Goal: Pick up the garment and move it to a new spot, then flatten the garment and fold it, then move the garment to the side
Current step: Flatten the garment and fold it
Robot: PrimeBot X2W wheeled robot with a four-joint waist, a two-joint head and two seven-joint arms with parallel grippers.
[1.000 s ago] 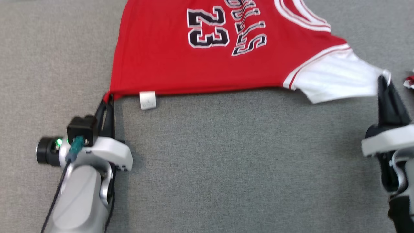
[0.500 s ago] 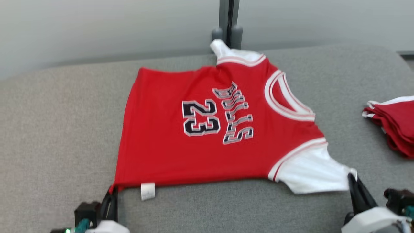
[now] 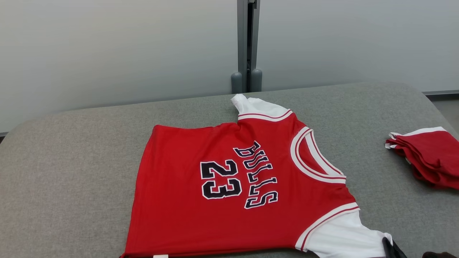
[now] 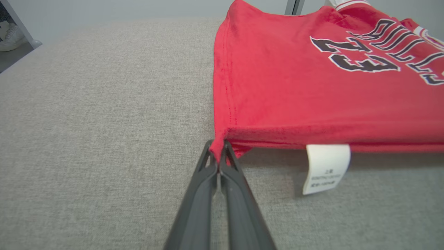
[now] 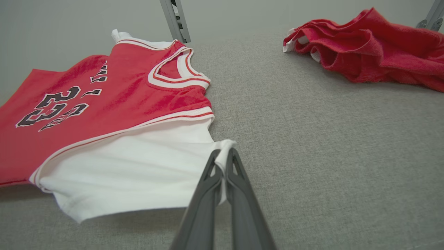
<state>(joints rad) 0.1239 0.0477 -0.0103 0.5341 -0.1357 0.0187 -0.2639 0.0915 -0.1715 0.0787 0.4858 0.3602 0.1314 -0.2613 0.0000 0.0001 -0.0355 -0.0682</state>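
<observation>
The garment (image 3: 222,193) is a red jersey with white sleeves, "23" and "BULLS" on it, spread across the grey padded surface (image 3: 71,161). In the left wrist view my left gripper (image 4: 218,147) is shut on the garment's (image 4: 312,80) red hem corner, beside a white care label (image 4: 326,168). In the right wrist view my right gripper (image 5: 224,152) is shut on the tip of the white sleeve (image 5: 138,170). The near edge of the garment (image 5: 86,104) hangs slightly above the surface between the two grips. My right gripper's dark fingertips (image 3: 392,249) show at the bottom right of the head view.
A pile of folded red garments (image 3: 426,157) lies at the right edge of the surface; it also shows in the right wrist view (image 5: 367,48). A grey wall with a vertical metal post (image 3: 246,43) stands behind. A white shoe (image 4: 12,36) sits on the floor far left.
The head camera has tilted upward, so the garment sits lower in view and the wall appears. Both grippers have slid toward the bottom edge; both stay shut on the garment.
</observation>
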